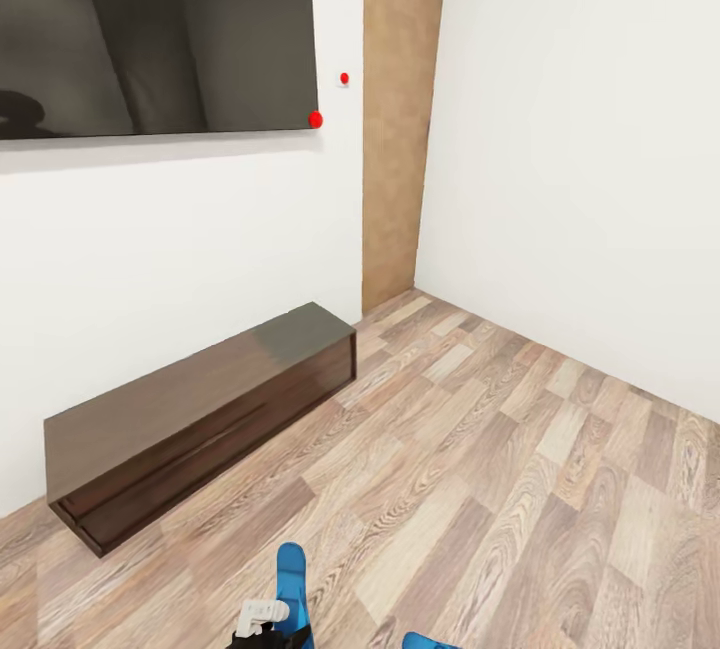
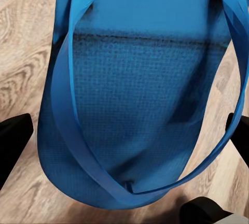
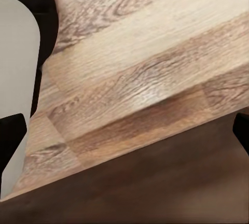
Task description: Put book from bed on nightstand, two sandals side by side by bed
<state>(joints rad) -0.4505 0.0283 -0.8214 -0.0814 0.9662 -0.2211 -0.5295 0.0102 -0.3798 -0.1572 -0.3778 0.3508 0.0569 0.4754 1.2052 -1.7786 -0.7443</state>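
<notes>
Left claw (image 2: pixel 127 146): you have it clenched on a blue sandal (image 2: pixel 140 94), long axis running away from the wrist.
Second sandal (image 1: pixel 428 641): low in the head view, on your right-arm side.
Right claw (image 3: pixel 132 125): over bare floor (image 3: pixel 150 47); released or clenched, you cannot tell.
Containers: a closed dark bench (image 1: pixel 200 409) along the wall.

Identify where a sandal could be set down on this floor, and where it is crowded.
Free: the wood-plank floor between the long dark bench unit and the right-hand white wall. Crowded: the near edge, where the left gripper carries one blue sandal and another blue tip shows.
</notes>
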